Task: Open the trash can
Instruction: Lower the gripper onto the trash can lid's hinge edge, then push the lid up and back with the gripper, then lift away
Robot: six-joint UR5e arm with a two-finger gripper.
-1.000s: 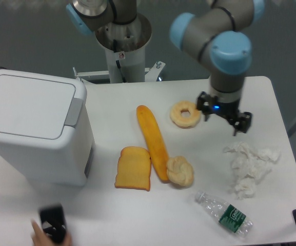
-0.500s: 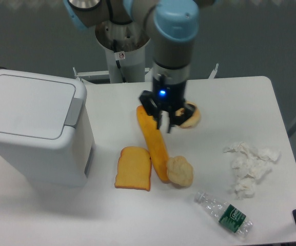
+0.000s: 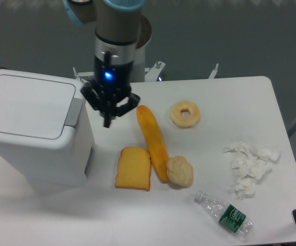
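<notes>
Camera | I see gripper [image 3: 108, 115] just right of trash can [image 3: 35, 125], near its grey tab [image 3: 75, 111] | lid shut | fingers closed, empty

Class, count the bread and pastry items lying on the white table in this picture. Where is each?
4. A long golden baguette lies mid-table, a square toast slice to its left, a knotted pale roll at its lower end, and a ring doughnut to its upper right. None appears hidden.

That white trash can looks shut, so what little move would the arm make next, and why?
Probably a short shift left and down onto the grey tab. The trash can has its lid flat, and the gripper hangs just right of that tab, not touching it.
</notes>
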